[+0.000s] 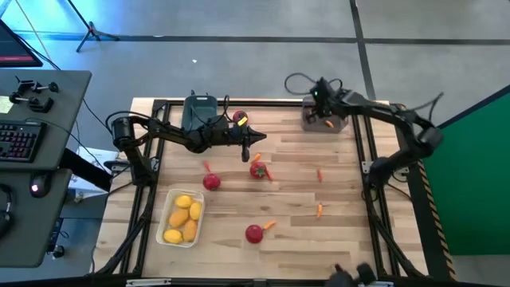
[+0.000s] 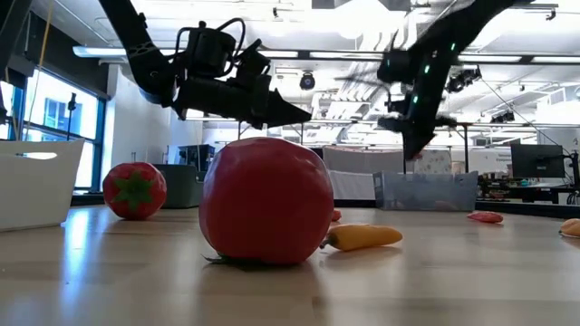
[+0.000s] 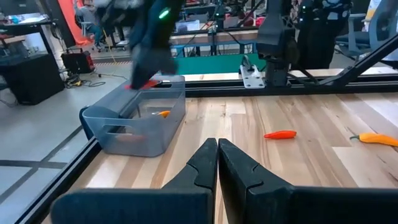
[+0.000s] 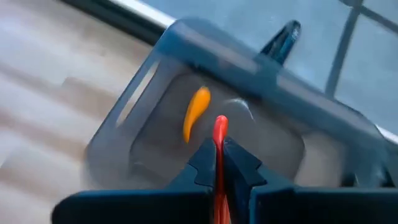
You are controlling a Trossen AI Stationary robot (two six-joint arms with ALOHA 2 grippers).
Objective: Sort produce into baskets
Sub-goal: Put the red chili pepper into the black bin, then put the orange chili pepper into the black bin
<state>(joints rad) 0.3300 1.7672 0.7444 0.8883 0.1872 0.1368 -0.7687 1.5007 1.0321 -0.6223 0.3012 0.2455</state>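
Over smoky bin [image 4: 261, 112], red pepper [image 4: 219, 149] half-hidden in jaws

Table [image 1: 295, 231] pale wood, matt; smoky bin [image 4: 249, 81] translucent plastic; tomato [image 2: 265, 201] smooth, faint sheen.

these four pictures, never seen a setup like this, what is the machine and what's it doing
It is a robot with two dark arms at a wooden table, each ending in a two-finger claw. One picture looks straight down, one looks level across the table top, and two come from cameras on the wrists. The right claw is shut on a thin red pepper, holding it above the smoky grey bin, where an orange pepper already lies. The left claw is shut and empty, above the table's middle. Lemons fill the white tray; tomatoes and small peppers lie loose.
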